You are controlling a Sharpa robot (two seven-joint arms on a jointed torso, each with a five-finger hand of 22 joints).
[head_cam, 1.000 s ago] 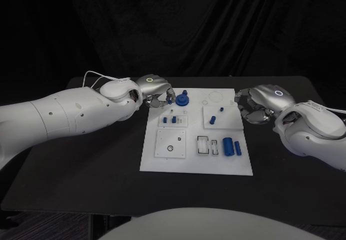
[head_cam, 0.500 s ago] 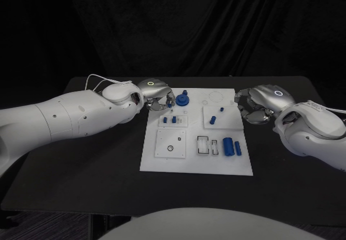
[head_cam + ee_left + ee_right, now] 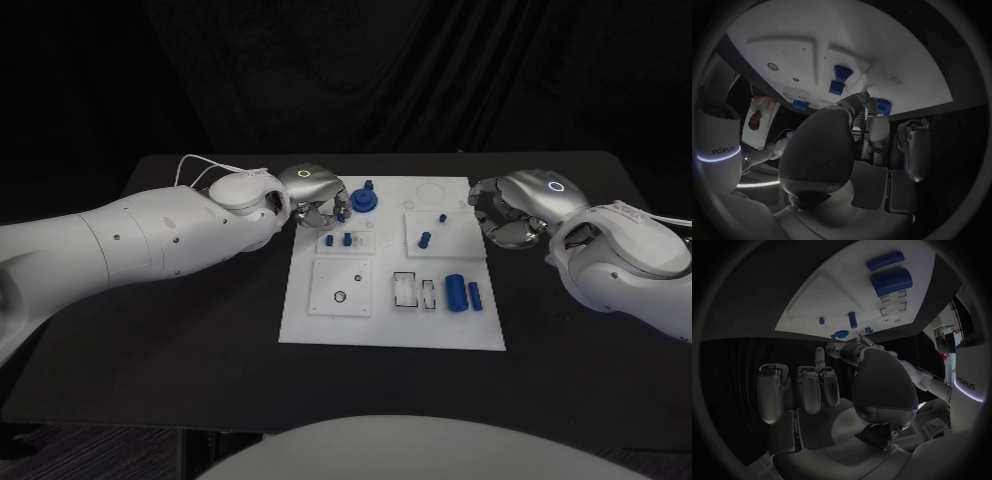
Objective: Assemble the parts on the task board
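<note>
The white task board (image 3: 392,318) lies in the middle of the black table. At its far left corner stands a round blue part with a peg (image 3: 365,200). My left hand (image 3: 315,192) sits just left of that part, fingers curled in and holding a small blue piece. In the left wrist view one fingertip (image 3: 863,95) reaches close to the round blue part (image 3: 882,106); I cannot tell if they touch. My right hand (image 3: 508,212) hovers at the board's far right edge, fingers curled (image 3: 811,387), with nothing in it. Small blue pegs (image 3: 338,240) and a blue pin (image 3: 426,238) stand mid-board.
A thick blue cylinder (image 3: 456,293) and a slim one (image 3: 475,294) lie on the board's near right part, beside white rectangular slots (image 3: 415,290). A black ring (image 3: 340,296) sits on the near left plate. Bare black table (image 3: 173,330) surrounds the board.
My left arm and hand have shifted slightly right, closer to the board's far left corner and the round blue part. The right hand has stayed put.
</note>
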